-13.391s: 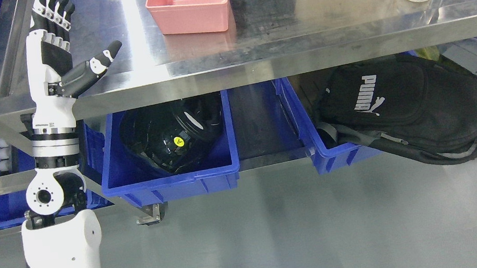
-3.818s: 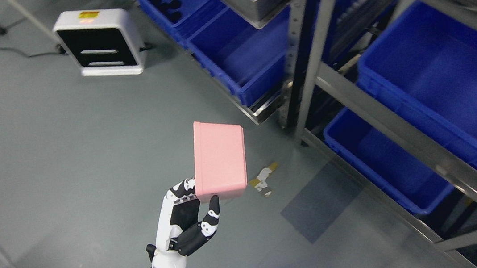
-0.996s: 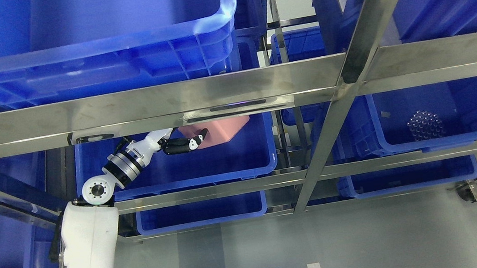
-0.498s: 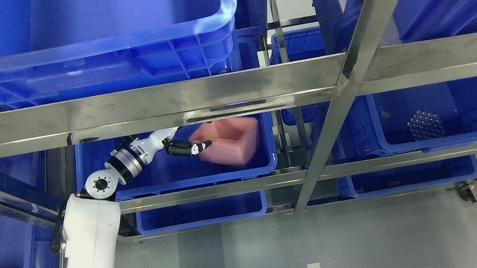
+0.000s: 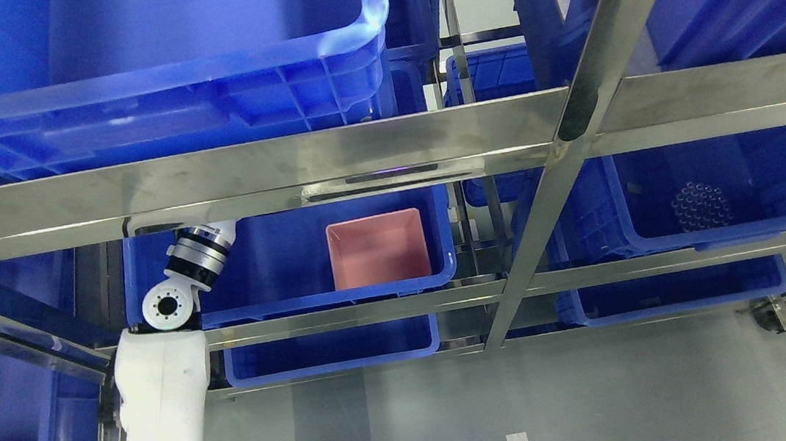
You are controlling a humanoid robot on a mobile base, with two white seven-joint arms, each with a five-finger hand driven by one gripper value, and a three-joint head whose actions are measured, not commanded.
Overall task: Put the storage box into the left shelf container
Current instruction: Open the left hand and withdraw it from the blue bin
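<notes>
The pink storage box [image 5: 380,249] sits upright and open side up inside the blue bin [image 5: 284,303] on the left of the middle shelf level, against the bin's right wall. My left arm [image 5: 161,395] rises from the lower left, and its wrist [image 5: 198,248] goes up behind the steel shelf rail [image 5: 247,170]. The left hand itself is hidden behind that rail. The arm is apart from the pink box. The right arm does not show.
A large blue bin [image 5: 146,64] sits on the shelf above. A slanted steel post [image 5: 562,142] crosses the middle. A blue bin on the right [image 5: 730,189] holds a cluster of small dark parts [image 5: 700,204]. More blue bins sit lower down, above grey floor.
The left hand has let go of the pink box, which now rests flat in the bin. The hand has pulled back left and up behind the shelf rail.
</notes>
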